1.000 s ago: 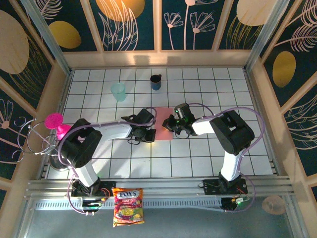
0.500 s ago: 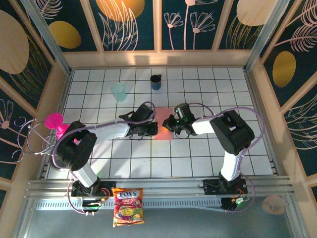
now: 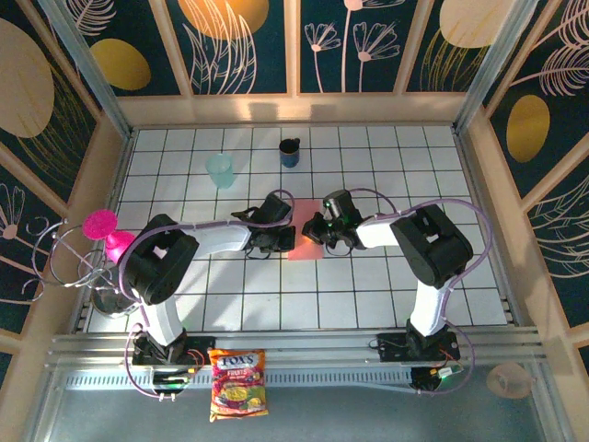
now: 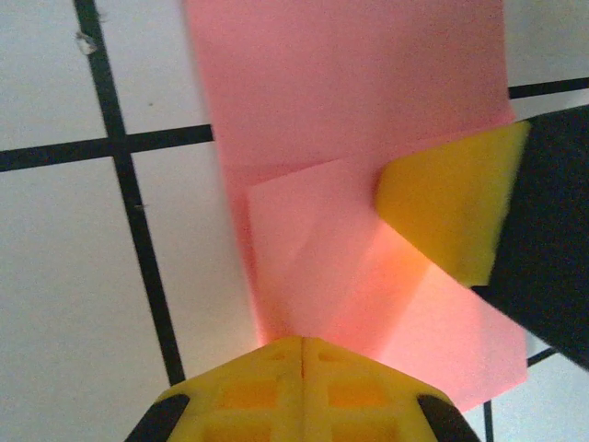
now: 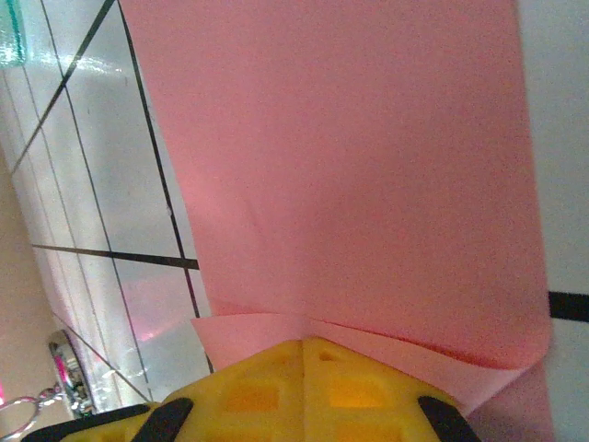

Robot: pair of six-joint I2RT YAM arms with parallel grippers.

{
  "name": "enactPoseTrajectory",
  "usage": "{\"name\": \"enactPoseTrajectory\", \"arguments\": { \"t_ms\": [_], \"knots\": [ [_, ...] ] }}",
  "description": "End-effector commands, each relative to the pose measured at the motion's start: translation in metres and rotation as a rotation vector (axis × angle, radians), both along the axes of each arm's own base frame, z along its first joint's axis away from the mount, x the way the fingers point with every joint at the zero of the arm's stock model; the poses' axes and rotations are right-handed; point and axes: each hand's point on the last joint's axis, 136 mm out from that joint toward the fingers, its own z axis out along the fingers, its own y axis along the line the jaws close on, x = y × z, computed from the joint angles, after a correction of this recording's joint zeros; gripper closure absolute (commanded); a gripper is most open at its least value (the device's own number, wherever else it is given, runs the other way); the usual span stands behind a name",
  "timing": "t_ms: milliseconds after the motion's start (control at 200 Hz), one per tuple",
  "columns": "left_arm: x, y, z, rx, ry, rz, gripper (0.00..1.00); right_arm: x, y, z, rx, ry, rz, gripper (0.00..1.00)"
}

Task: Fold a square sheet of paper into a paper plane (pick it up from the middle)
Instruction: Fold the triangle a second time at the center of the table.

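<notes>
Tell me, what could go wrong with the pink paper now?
The left gripper and right gripper, both shut, press close together on the pink paper; pulling apart could tear or crumple it. The folded flap looks loosely creased and might spring open. The paper may also slide on the smooth tiled table.

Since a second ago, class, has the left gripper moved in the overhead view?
Yes. The left gripper has crept up-image and slightly right, toward the dark blue cup, over the left edge of the salmon-pink paper.
</notes>
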Motion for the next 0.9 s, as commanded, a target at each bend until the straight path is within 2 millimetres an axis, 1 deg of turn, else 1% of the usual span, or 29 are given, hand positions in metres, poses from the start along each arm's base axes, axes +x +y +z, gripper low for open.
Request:
{"name": "enactPoseTrajectory", "arguments": {
  "t_ms": [0, 95, 205, 380, 581, 701, 801, 896],
  "knots": [
    [-0.015, 0.019, -0.025, 0.078, 0.063, 0.028, 1.0, 0.007, -0.013, 0.011, -0.078, -0.053, 0.01, 1.0],
    [-0.018, 0.022, -0.029, 0.086, 0.07, 0.03, 1.0, 0.01, -0.006, 0.03, -0.048, -0.102, 0.04, 1.0],
    [-0.018, 0.022, -0.031, 0.088, 0.072, 0.028, 1.0, 0.001, 0.002, 0.033, -0.033, -0.106, 0.071, 1.0],
    [-0.018, 0.022, -0.031, 0.088, 0.073, 0.027, 1.0, -0.017, 0.013, 0.024, -0.03, -0.075, 0.108, 1.0],
    [-0.015, 0.02, -0.025, 0.08, 0.059, 0.029, 1.0, -0.026, 0.013, 0.005, -0.041, -0.021, 0.106, 1.0],
    [-0.012, 0.016, -0.015, 0.058, 0.042, 0.027, 1.0, -0.029, 0.009, -0.008, -0.071, 0.007, 0.094, 1.0],
    [-0.011, 0.008, -0.001, -0.01, 0.017, 0.018, 1.0, -0.031, 0.005, -0.017, -0.088, 0.029, 0.084, 1.0],
    [-0.014, -0.002, 0.01, -0.087, 0.005, -0.001, 1.0, -0.033, 0.002, -0.023, -0.101, 0.042, 0.076, 1.0]
  ]
}}
